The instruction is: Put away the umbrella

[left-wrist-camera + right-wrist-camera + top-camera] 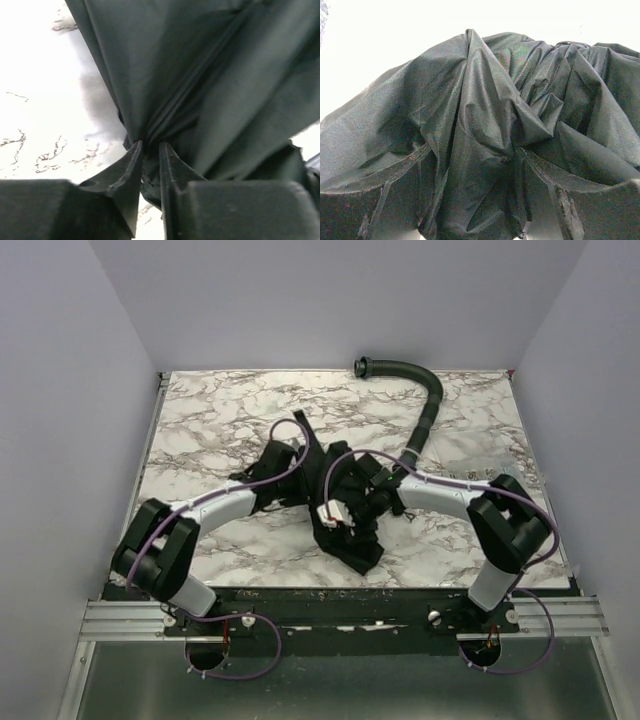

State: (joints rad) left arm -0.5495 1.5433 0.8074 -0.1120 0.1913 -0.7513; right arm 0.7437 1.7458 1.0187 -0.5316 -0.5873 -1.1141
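The umbrella (345, 540) lies as a crumpled black heap of fabric at the middle of the marble table (220, 420). My left gripper (303, 475) reaches into the heap's left side. In the left wrist view its jaws (150, 144) stand almost together, pinching a gathered fold of the umbrella (200, 75). My right gripper (357, 502) comes in from the right. Seen from the right wrist, its fingers (560, 195) stand wide on either side of a thick bunch of the umbrella (485, 90), which fills the gap of the gripper (472, 150). Shaft and handle are hidden.
A curved black ribbed hose (425, 410) runs from the back of the table toward the right arm. Grey walls close in the table on three sides. Purple cables loop along both arms.
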